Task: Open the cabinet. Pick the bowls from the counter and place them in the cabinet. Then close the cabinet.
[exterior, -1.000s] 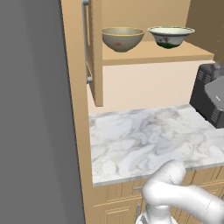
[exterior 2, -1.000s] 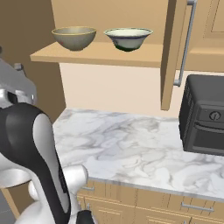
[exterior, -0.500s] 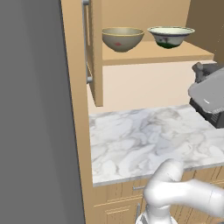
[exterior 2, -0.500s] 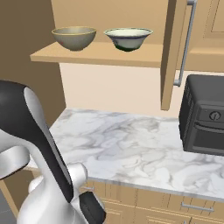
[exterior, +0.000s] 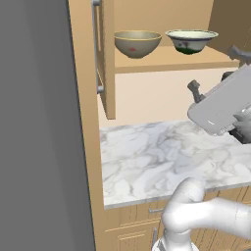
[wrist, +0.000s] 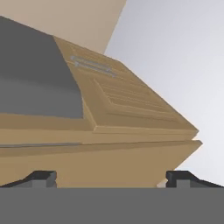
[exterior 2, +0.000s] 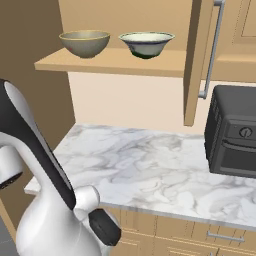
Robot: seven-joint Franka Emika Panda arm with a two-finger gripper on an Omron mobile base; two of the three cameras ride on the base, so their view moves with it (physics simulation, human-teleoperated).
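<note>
1. A rendered kitchen with light-wood cabinetry and a cream back wall; a white marble bench (exterior 2: 150, 165) with grey veining runs under the wall cabinet (exterior 2: 125, 62) and carries nothing in the stretch that shows.
2. The cabinet stands open. Its left door (exterior: 104, 59) is swung out edge-on in the left base view, its right door (exterior 2: 197, 55) likewise in the right base view, each with a long grey bar handle (exterior 2: 212, 47). The top of the cabinet is cut off by the frame in both base views.
3. Both bowls sit upright on the cabinet's wooden shelf (exterior 2: 110, 62), side by side and a little apart: the tan-brown bowl (exterior: 138, 43) with a yellowish rim on the left, the cream-white bowl (exterior: 191, 40) with a greenish tint on the right. Their insides are mostly hidden at this angle.
4. A black countertop oven (exterior 2: 232, 132) stands on the bench at the right, just beyond the right door and cut off by the frame edge. In the left base view the arm's grey claw covers most of it.
5. The claw (wrist: 111, 177) is spread wide with nothing between its fingertips (wrist: 41, 178); in the hand view they frame tilted wooden cabinet panels, a grey surface and pale wall.
6. A tall grey panel (exterior: 39, 127) fills the left of the left base view and hides whatever lies behind it.
7. Lower wooden drawers (exterior 2: 200, 237) run beneath the bench edge, partly hidden by the arm's base.
</note>
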